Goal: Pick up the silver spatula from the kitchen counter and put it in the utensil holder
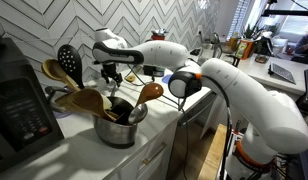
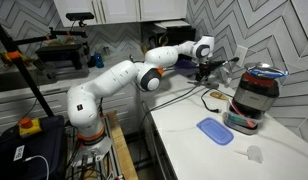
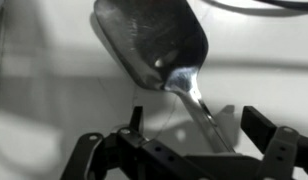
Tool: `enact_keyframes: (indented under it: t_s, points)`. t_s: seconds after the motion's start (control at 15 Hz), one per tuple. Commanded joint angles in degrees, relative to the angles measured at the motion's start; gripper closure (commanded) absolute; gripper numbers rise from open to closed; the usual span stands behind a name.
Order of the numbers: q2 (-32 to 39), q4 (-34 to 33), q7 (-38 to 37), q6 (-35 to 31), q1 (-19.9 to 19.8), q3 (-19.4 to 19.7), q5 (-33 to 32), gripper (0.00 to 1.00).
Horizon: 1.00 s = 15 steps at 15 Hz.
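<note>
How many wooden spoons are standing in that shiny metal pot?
3, all in the shiny round metal pot: a pale wooden spoon by the black slotted spoon, a broad one leaning low, a darker one opposite. Others may be hidden.

Silver utensil holder [image 1: 119,133] with wooden spoons [image 1: 86,100], fingers [image 1: 108,78] just beside it.

I see the silver spatula [image 3: 154,45], shiny blade and slanting handle; the squat metal holder [image 1: 119,136] stands upright on the counter [image 1: 89,160].
</note>
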State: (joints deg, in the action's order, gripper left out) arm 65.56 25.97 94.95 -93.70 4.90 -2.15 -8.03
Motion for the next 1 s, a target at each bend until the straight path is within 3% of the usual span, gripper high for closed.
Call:
enact_keyframes:
  t_s: [0.0, 0.13, 0.33, 0.47, 0.53, 0.93]
  points:
    - [-0.7, 0.8, 11.9, -0.5, -1.6, -0.6, 0.4, 0.00]
    - [-0.5, 0.9, 14.7, -0.1, -1.5, -0.4, 0.3, 0.00]
    - [0.5, -0.1, 17.0, 0.1, -0.6, -0.3, 0.2, 0.19]
    - [0.9, -0.4, 18.3, -0.3, -0.1, -0.2, 0.1, 0.15]
    - [1.0, -0.4, 18.5, -0.1, 0.0, -0.1, 0.1, 0.34]
    - [0.7, 0.7, 20.0, -0.7, -0.1, 0.5, -0.3, 0.81]
